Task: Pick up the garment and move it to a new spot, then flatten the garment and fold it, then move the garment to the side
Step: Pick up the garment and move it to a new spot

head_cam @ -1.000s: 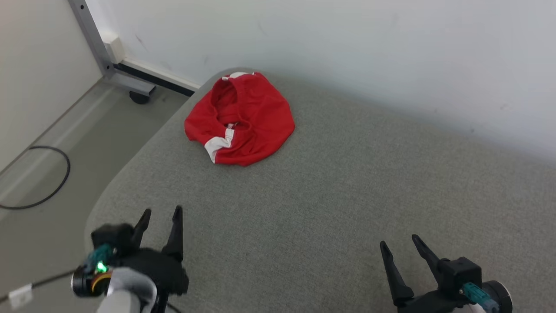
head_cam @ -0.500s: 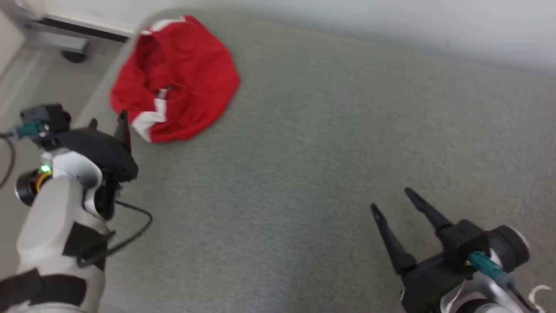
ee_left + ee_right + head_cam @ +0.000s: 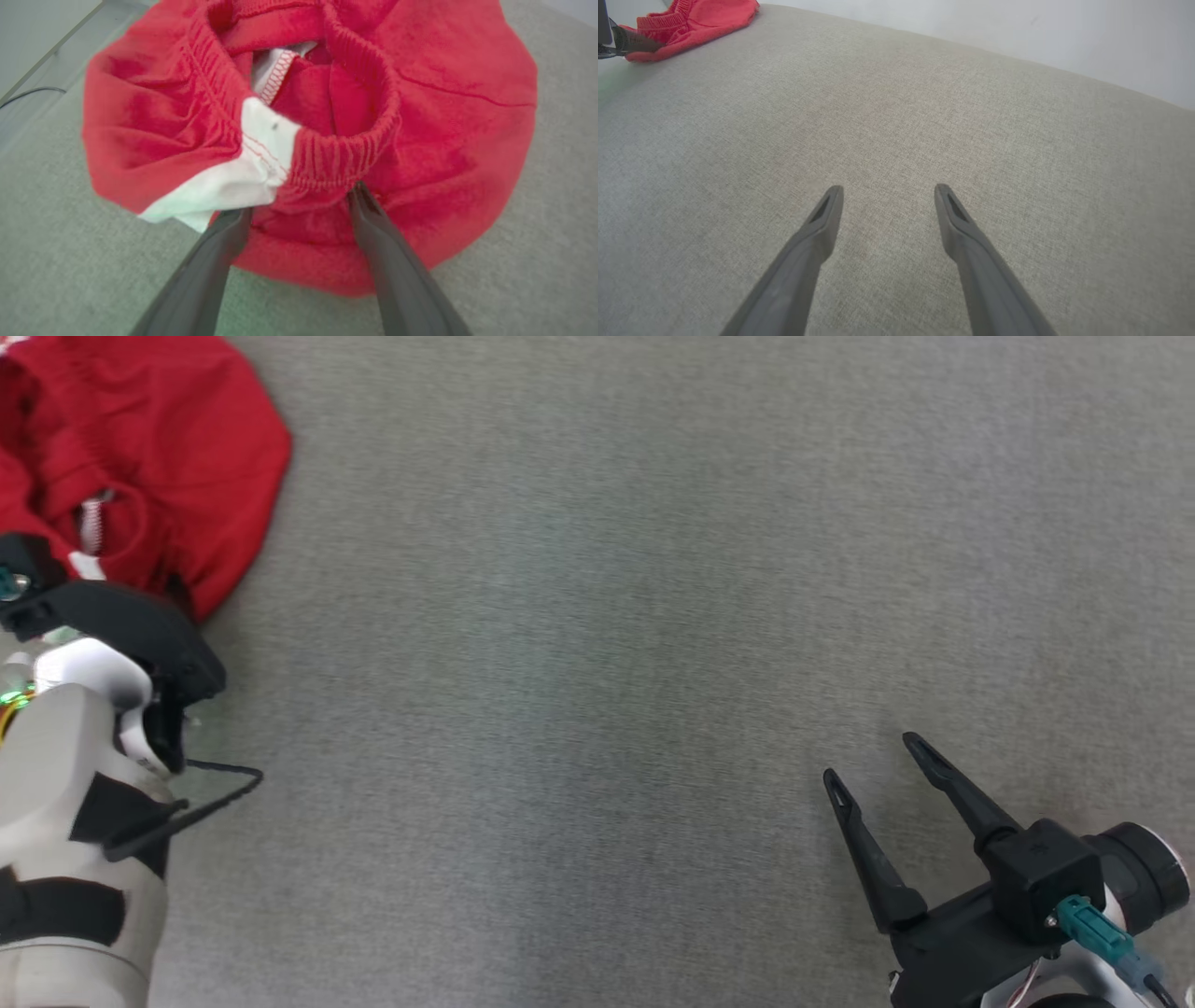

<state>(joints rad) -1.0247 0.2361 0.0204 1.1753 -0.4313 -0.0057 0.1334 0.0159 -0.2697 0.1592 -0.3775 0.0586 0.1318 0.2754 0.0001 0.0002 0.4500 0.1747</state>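
The garment [image 3: 444, 116] is a crumpled red piece with a white panel and an elastic waistband, lying on the grey upholstered surface [image 3: 607, 616]. In the head view the garment [image 3: 168, 448] sits at the top left. My left gripper [image 3: 299, 200] is open, and its two fingertips rest against the garment's near edge, either side of a bunched part of the waistband. The gripper's black body [image 3: 131, 625] hides the fingers in the head view. My right gripper [image 3: 870, 758] stands open at the lower right over bare fabric, with nothing between its fingers [image 3: 888, 188].
A pale wall [image 3: 1017, 28] runs along the far edge of the surface. Beyond the surface's left edge lies the floor with a dark cable [image 3: 28, 93]. A wide stretch of grey fabric separates the garment [image 3: 705, 18] from my right gripper.
The head camera has tilted down and swung right, shifting the whole picture. My left gripper has reached forward from the near edge up to the garment. The right gripper has moved a short way and come down a little.
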